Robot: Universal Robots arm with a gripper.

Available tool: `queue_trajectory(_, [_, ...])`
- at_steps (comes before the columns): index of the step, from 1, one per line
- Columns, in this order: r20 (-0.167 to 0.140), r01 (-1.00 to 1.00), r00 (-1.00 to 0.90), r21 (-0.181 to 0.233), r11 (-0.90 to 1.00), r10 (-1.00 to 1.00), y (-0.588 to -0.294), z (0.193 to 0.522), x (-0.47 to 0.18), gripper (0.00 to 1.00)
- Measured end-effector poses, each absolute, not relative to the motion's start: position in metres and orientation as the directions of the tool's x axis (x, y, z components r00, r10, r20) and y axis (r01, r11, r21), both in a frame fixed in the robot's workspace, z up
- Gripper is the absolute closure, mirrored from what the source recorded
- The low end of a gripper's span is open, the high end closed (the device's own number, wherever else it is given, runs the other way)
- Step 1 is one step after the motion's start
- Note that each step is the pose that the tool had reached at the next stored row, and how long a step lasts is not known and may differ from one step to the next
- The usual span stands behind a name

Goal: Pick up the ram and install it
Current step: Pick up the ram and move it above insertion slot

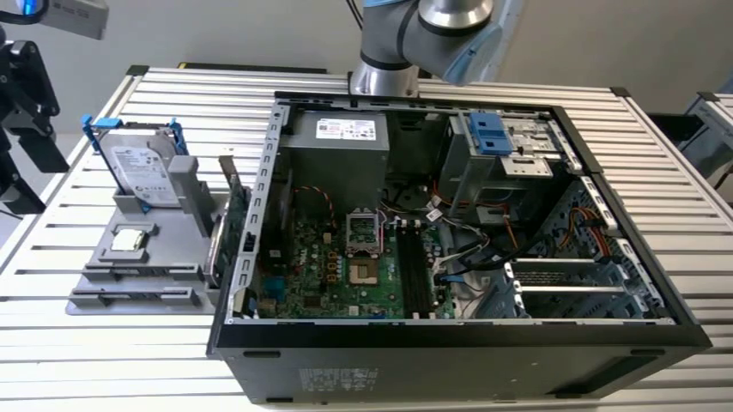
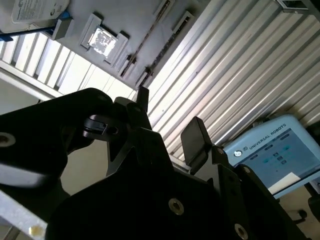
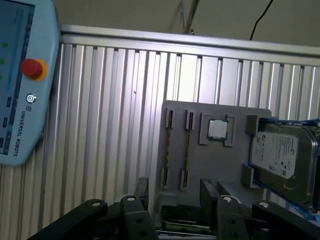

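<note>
The ram (image 3: 186, 150) is a thin dark strip seen edge-on. It stands in the grey holder (image 3: 220, 165), in the slot beside the square processor chip (image 3: 217, 129). In the second wrist view the ram (image 2: 147, 36) shows as a dark line on the same holder. My gripper (image 3: 175, 192) hangs high above the table, on the side of the holder farthest from the case. It is open with nothing between its black fingers (image 3: 142, 187) and well clear of the ram. The second wrist view also shows the gripper (image 2: 169, 120) open. The long dark memory slots (image 1: 413, 266) lie on the motherboard.
An open computer case (image 1: 458, 335) lies on the slatted table (image 1: 69, 360). The grey holder (image 1: 172, 257) beside it carries a hard drive in a blue frame (image 1: 143, 167). A green expansion card (image 1: 239, 227) stands by the case wall. A teach pendant (image 3: 20, 90) hangs past the table edge.
</note>
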State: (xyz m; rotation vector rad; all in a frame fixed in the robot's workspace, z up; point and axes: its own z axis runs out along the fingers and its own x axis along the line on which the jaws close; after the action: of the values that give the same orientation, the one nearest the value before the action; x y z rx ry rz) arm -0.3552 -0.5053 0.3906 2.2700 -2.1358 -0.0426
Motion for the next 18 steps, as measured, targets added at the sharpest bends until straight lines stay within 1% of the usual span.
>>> queue_trajectory(8, [-0.003, -0.999, 0.018, 0.037, -0.018, -1.000, -0.5024, 0.3878, -0.3559, 0.00])
queue_trajectory(18, [-0.003, -0.999, 0.015, 0.036, -0.015, -1.000, -0.4972, 0.3827, -0.3560, 0.00])
